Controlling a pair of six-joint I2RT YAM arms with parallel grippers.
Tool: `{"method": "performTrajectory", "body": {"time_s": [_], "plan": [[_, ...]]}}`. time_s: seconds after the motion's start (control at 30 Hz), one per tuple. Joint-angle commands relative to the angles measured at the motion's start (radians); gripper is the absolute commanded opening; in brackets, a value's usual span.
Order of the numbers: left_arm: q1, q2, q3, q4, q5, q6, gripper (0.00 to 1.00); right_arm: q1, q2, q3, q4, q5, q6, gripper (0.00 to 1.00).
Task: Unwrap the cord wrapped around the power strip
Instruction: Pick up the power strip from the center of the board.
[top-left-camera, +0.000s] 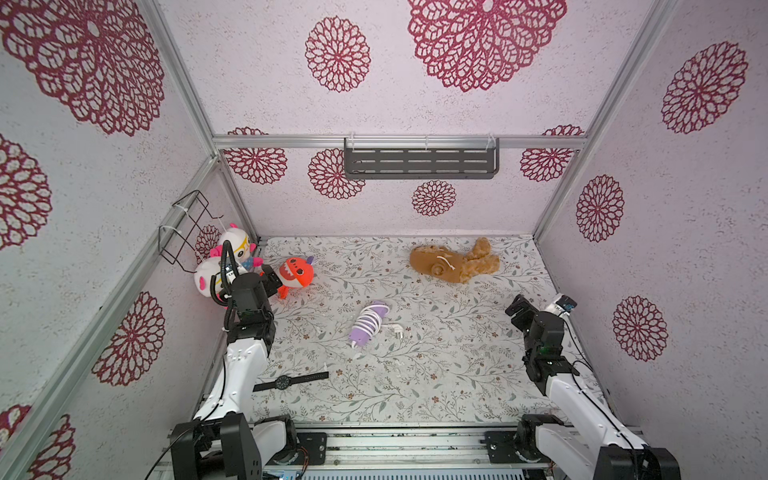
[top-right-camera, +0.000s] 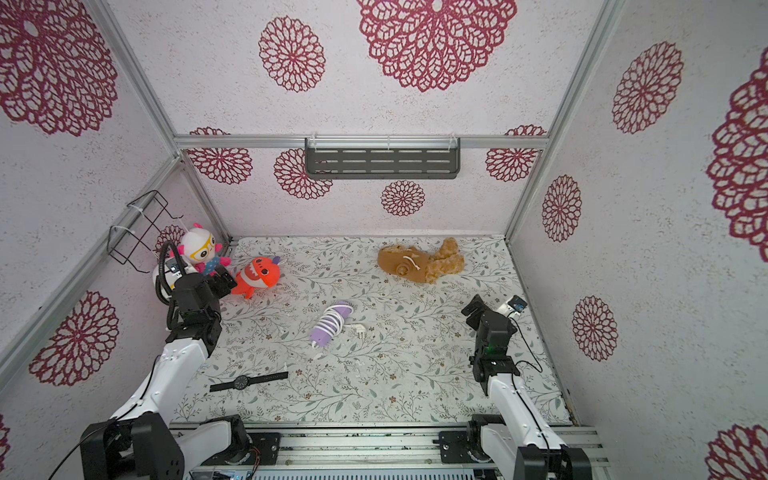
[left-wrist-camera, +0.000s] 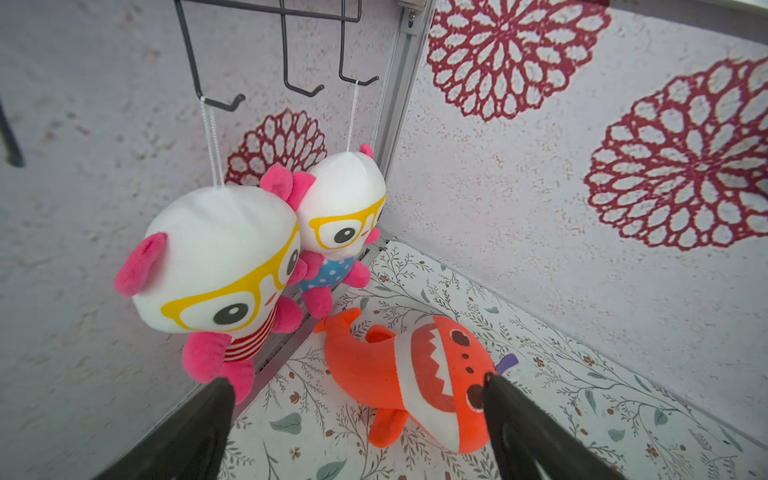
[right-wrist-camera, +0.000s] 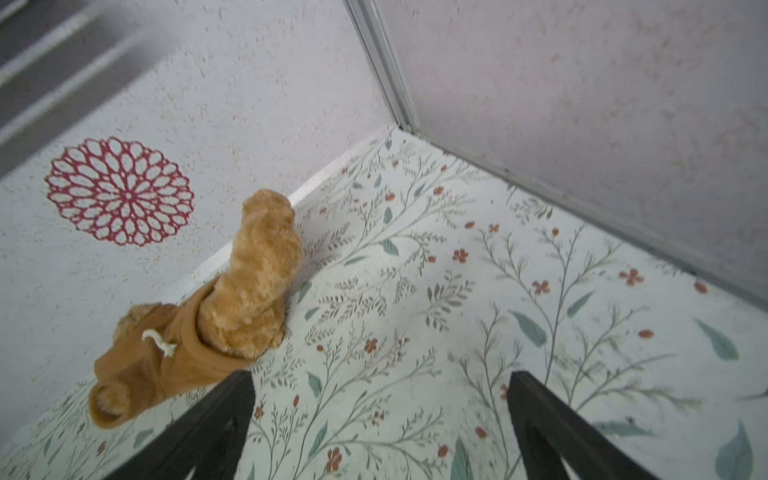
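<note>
Task not started: cord (top-left-camera: 372, 321) sits in several tight white loops around strip (top-left-camera: 365, 331) at mid tabletop (top-left-camera: 457, 374), same in both top views. Only the plug (top-left-camera: 397, 331) end lies loose, just beside strip on the right arm's side. Nothing unwound, so every loop is left to take off. Left end effector (left-wrist-camera: 357, 378) is spread wide and empty, up in the far left corner, aimed at orange shark (left-wrist-camera: 415, 374) and two hanging dolls (left-wrist-camera: 216, 257), well apart from strip. Right end effector (right-wrist-camera: 380, 374) is also wide and empty, near the right wall, pointing at the far right corner with brown plush (right-wrist-camera: 208, 324) in its view, and well apart from strip too. Neither wrist view shows strip or cord. Strip lies between the two arms, somewhat nearer the left one by my read. Watch (top-left-camera: 284, 381) lies closer to the arm bases, apart from strip. Judgement: both arms must swing in to centre, likely one pinning strip while the other takes the plug end and unwinds.
</note>
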Motion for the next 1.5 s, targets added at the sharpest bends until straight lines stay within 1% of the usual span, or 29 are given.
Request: {"method": "performTrajectory", "body": {"time_s": [0.0,0.07,0.13,0.17,0.23,0.3,0.4,0.47,0.63,0.73,0.83,0.93,1.13,1.2,1.47], "plan": [[0.001,-0.014,0.032,-0.183,0.209,-0.118,0.97,0.006,0.038,0.089,-0.174,-0.146,0.074,0.97],[-0.041,0.007,0.066,-0.234,0.288,-0.163,0.97,0.017,0.084,0.145,-0.230,-0.207,0.054,0.95],[-0.143,0.045,0.118,-0.323,0.270,-0.148,0.97,0.035,0.126,0.193,-0.268,-0.260,0.045,0.93],[-0.211,0.069,0.143,-0.360,0.250,-0.127,0.97,0.051,0.148,0.217,-0.284,-0.281,0.042,0.92],[-0.341,0.121,0.182,-0.415,0.208,-0.111,0.97,0.084,0.186,0.255,-0.307,-0.293,0.043,0.91],[-0.448,0.187,0.223,-0.472,0.199,-0.108,0.97,0.129,0.221,0.292,-0.322,-0.300,0.048,0.91],[-0.555,0.287,0.276,-0.533,0.207,-0.086,0.97,0.186,0.267,0.337,-0.333,-0.300,0.048,0.91],[-0.593,0.348,0.313,-0.565,0.227,-0.051,0.97,0.215,0.293,0.357,-0.337,-0.299,0.045,0.92],[-0.614,0.480,0.412,-0.670,0.284,0.007,0.97,0.245,0.331,0.387,-0.371,-0.288,0.047,0.91],[-0.615,0.535,0.443,-0.696,0.314,0.032,0.97,0.249,0.321,0.376,-0.378,-0.275,0.052,0.92],[-0.613,0.585,0.478,-0.730,0.382,0.058,0.97,0.249,0.297,0.365,-0.385,-0.259,0.048,0.92],[-0.613,0.605,0.492,-0.751,0.442,0.073,0.97,0.250,0.270,0.356,-0.395,-0.239,0.042,0.93],[-0.613,0.614,0.490,-0.764,0.521,0.089,0.97,0.250,0.221,0.330,-0.396,-0.216,0.055,0.94],[-0.613,0.625,0.490,-0.773,0.518,0.093,0.97,0.251,0.214,0.327,-0.395,-0.215,0.061,0.94],[-0.624,0.679,0.516,-0.826,0.448,0.131,0.97,0.254,0.226,0.336,-0.392,-0.238,0.088,0.95]]}}
